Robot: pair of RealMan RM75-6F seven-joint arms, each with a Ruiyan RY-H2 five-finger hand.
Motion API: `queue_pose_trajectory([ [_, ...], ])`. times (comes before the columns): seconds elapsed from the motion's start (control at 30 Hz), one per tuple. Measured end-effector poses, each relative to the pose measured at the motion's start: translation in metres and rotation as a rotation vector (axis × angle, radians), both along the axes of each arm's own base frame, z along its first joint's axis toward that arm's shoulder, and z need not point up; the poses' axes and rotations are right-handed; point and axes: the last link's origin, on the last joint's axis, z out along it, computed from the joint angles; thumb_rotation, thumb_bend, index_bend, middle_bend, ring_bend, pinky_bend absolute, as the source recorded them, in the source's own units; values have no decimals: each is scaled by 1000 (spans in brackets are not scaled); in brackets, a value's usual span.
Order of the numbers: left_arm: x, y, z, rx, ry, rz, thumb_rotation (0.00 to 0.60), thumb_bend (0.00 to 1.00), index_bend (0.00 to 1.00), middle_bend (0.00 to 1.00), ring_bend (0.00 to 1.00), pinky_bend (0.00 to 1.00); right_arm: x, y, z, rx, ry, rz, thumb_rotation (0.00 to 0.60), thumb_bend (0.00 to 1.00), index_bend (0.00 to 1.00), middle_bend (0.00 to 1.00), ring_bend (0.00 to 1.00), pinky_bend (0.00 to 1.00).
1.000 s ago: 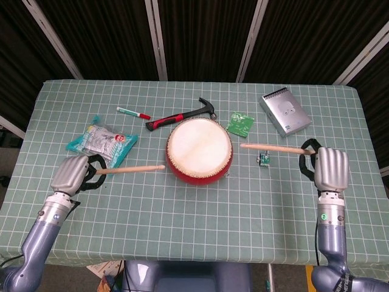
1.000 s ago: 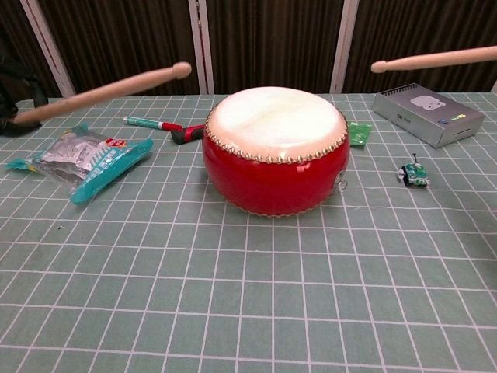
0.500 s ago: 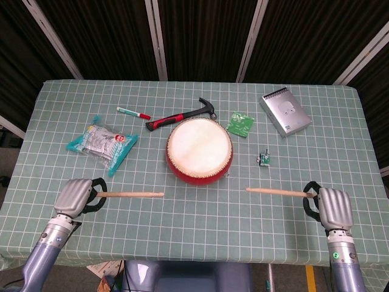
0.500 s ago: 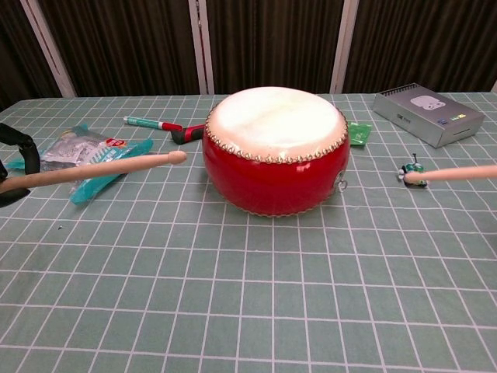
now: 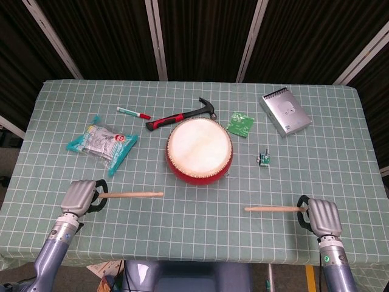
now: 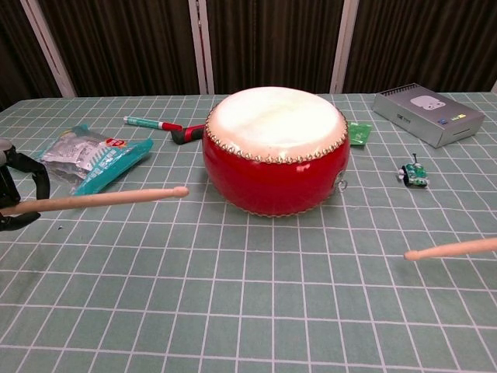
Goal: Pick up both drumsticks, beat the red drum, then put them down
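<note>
Both drumsticks are lower and nearer the table's front edge than before. The left hand (image 5: 79, 197) grips the left drumstick (image 5: 130, 194), the right hand (image 5: 321, 217) the right drumstick (image 5: 273, 208), tips toward the red drum (image 5: 199, 150). The chest view cuts off the right hand.

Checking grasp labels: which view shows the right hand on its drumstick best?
Head view. It shows the whole right hand wrapped around the butt of the right drumstick, with the full stick visible. The chest view shows only that stick's tip end coming in from the frame edge; the hand is out of frame.
</note>
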Motion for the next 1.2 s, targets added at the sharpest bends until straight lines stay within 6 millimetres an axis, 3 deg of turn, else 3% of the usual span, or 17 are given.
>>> queue_pose_trajectory([
  [0.17, -3, 1, -10, -46, 53, 6, 600, 215, 460, 914, 952, 1000, -5, 1, -4, 37, 48, -18, 600, 579, 597, 985, 984, 925],
  [0.4, -2, 2, -20, -88, 99, 18, 600, 182, 385, 863, 914, 1000, -11, 2, -7, 80, 109, -57, 600, 500, 485, 947, 953, 917],
  [0.57, 0, 4, -23, -99, 114, 22, 600, 177, 316, 815, 873, 977, -10, 2, -8, 87, 125, -65, 600, 400, 312, 854, 871, 837],
  [0.67, 2, 4, -22, -95, 108, 23, 600, 163, 283, 730, 790, 867, -11, 3, -8, 98, 135, -76, 600, 371, 240, 777, 802, 775],
  [0.83, 7, 2, -11, -80, 83, 26, 600, 161, 172, 443, 530, 598, -8, 4, -4, 105, 141, -81, 600, 362, 177, 654, 688, 638],
  [1.1, 11, -8, 26, 12, -19, -15, 600, 153, 129, 225, 294, 420, 11, 5, 14, 51, 66, -39, 600, 360, 147, 534, 575, 537],
  [1.2, 9, -15, 43, 58, -58, -45, 600, 149, 77, 127, 196, 370, 17, 7, 23, 23, 30, -17, 600, 361, 71, 390, 424, 410],
])
